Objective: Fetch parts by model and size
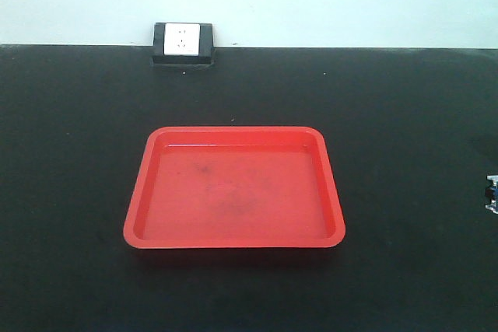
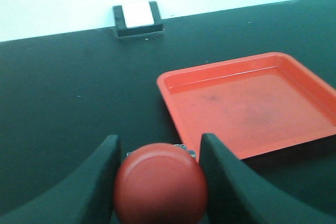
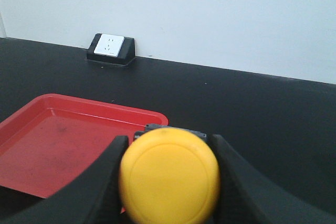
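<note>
The red switch (image 2: 160,184) is sitting clamped by its mushroom cap between the fingers of the left pincer (image 2: 159,146), just off the near left corner of the red tray (image 2: 252,108). The yellow switch (image 3: 169,174) is being gripped the same way by the right pincer (image 3: 168,141), just right of the tray. Both are lifted clear of the tabletop. Each arm is probably needing to carry its switch over the rim and lower it base-first onto the tray floor, one arm at a time, since both are converging on one tray. The socket box (image 1: 184,40) is standing well apart at the far edge of the tabletop (image 1: 78,192), blocking nothing.
</note>
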You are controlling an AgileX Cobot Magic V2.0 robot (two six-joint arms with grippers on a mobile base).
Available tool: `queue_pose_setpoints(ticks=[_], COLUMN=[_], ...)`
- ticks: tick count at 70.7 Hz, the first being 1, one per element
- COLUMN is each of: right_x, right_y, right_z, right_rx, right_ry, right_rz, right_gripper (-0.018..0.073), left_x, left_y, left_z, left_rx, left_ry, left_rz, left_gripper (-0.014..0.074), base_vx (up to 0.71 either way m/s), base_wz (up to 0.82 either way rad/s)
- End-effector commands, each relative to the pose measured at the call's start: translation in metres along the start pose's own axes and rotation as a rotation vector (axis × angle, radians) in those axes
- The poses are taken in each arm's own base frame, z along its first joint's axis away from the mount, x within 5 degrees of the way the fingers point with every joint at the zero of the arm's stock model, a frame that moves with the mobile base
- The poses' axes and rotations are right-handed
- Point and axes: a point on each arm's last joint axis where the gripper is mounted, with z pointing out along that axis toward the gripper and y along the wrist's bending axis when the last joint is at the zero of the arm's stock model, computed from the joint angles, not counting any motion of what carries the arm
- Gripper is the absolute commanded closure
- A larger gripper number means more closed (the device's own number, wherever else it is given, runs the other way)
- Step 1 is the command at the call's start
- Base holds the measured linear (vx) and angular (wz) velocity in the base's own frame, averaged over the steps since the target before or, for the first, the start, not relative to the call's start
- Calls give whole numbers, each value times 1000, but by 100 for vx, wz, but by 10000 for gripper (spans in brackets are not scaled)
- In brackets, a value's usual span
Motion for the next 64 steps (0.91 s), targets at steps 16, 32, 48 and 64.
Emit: queue_pose_setpoints(ticks=[16,32,48,64], right_x=[-15,-15,-15,-15], right_y=[0,0,0,0], right_z=[-1,-1,-1,-1], right_rx=[0,0,0,0], right_ry=[-97,-97,-97,-97], right_rz=[-16,-16,-16,-16], right_gripper=[564,564,564,564], left_x=[-61,-108,-119,-113], left_y=[-5,-6,-13,-40], left_z=[27,83,156,215], left_rx=[47,42,82,154], left_ry=[3,111,316,392], left_rz=[-65,-68,-30,12], left_gripper=[602,601,596,596], base_vx=[0,0,0,0], base_wz=[0,0,0,0])
